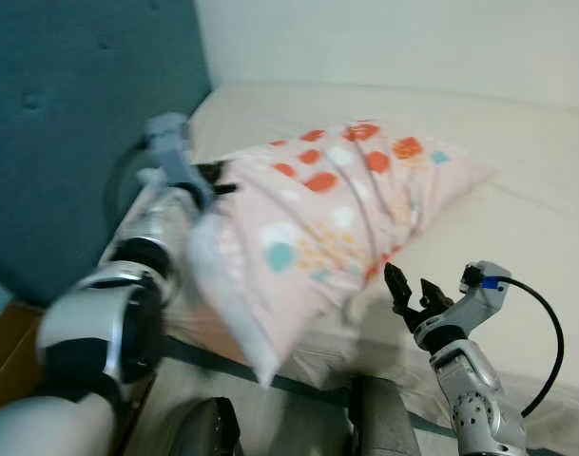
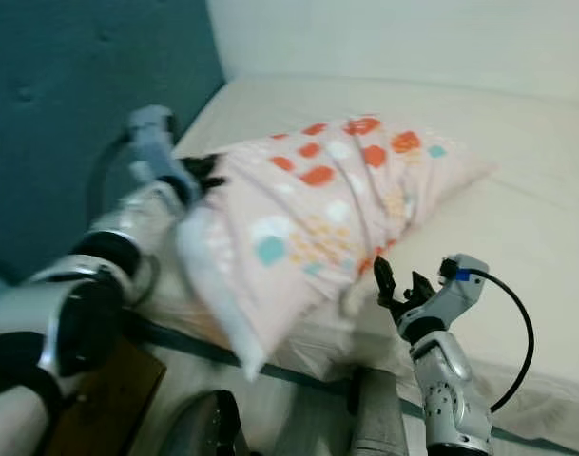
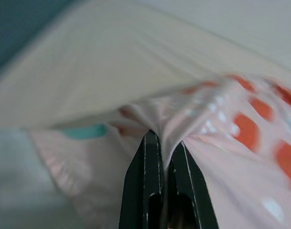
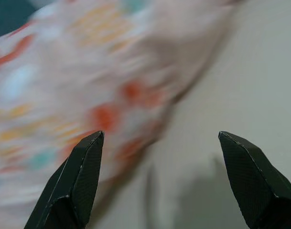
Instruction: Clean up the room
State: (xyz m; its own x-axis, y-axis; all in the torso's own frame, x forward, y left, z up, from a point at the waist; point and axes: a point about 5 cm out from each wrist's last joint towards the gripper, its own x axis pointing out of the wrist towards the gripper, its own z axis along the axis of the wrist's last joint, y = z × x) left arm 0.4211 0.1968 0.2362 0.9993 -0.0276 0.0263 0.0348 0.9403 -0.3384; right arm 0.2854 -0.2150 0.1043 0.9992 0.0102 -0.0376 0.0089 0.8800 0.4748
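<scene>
A pink pillow [image 1: 322, 218] with red, teal and white spots lies tilted on the cream bed [image 1: 517, 218], its near corner hanging past the bed's front edge. My left gripper [image 1: 218, 180] is shut on the pillow's left edge, pinching the fabric [image 3: 183, 129] between its black fingers [image 3: 150, 181]. My right gripper [image 1: 413, 290] hovers open just off the pillow's lower right side, above the sheet. Its two fingertips [image 4: 83, 176] stand wide apart, with the blurred pillow [image 4: 78, 86] beyond them.
A teal padded headboard [image 1: 80, 123] rises at the left and a pale wall [image 1: 394, 38] runs behind the bed. A brown wooden surface [image 2: 118, 389] shows at the lower left beside the bed's front edge.
</scene>
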